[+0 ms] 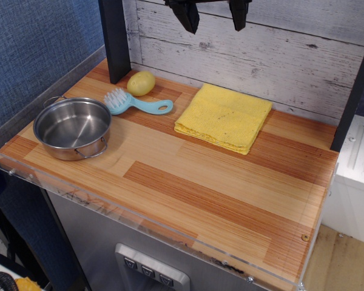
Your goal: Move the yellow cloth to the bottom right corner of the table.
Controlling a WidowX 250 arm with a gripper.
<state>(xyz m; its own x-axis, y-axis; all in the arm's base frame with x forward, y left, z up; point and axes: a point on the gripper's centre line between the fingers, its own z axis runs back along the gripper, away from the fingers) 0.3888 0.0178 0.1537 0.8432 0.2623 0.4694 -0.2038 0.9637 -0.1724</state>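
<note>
The yellow cloth (224, 117) lies folded and flat on the far right part of the wooden table (188, 182), close to the back wall. It is bright yellow terry with a few dark specks. My gripper (213, 17) hangs at the top edge of the view, well above the table and a little behind the cloth. Its two black fingers are spread apart with nothing between them.
A steel pot (73, 127) stands at the left. A light blue brush (135, 103) with white bristles lies behind it. A small yellow potato-like ball (141, 83) sits by a black post (113, 36). A clear acrylic rim (139, 225) edges the table front.
</note>
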